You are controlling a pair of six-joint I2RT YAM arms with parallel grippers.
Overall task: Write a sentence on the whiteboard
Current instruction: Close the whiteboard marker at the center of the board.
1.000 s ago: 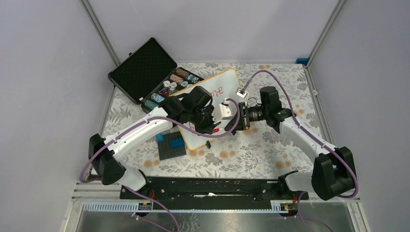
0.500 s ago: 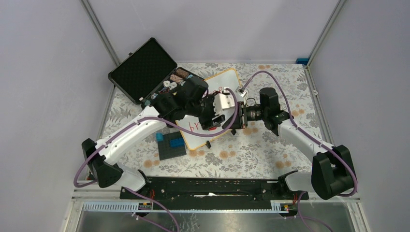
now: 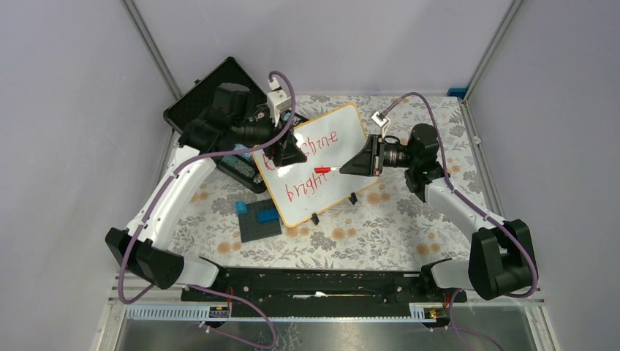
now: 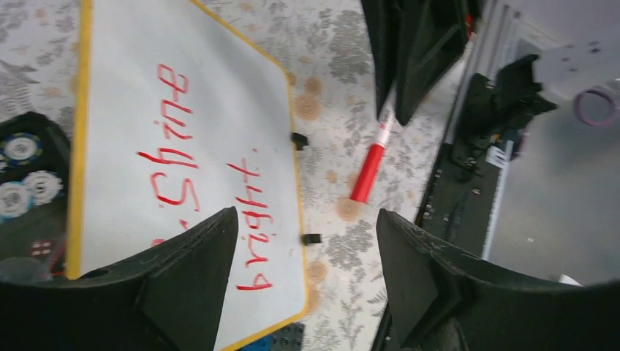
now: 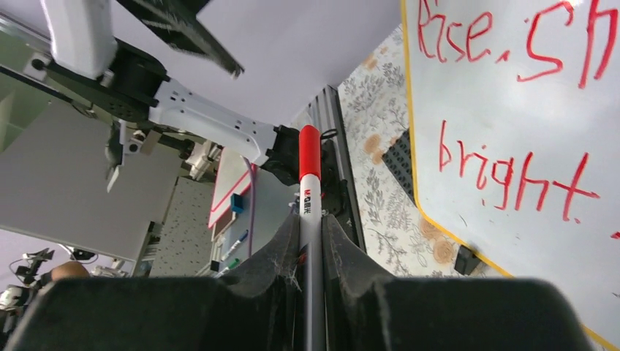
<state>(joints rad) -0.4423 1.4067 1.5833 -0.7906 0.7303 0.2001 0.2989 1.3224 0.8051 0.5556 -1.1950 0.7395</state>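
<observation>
The whiteboard lies tilted on the floral table, tan-framed, with the sentence in red on two lines, "rise shine" over "bright". My right gripper hovers over the board's right side, shut on a white marker whose red cap points left. In the right wrist view the marker sticks out between the fingers, beside the whiteboard. My left gripper is open with nothing in it, above the board's left edge. Its wrist view shows the whiteboard, the sentence and the marker.
An open black case with poker chips lies at the back left, partly under my left arm. A dark grey plate with blue blocks sits to the left of the board's near corner. Two small black feet stick out at the board's near edge.
My left gripper opened and swung away to the back left, uncovering the written board. The right gripper rose slightly, still gripping the capped marker.
</observation>
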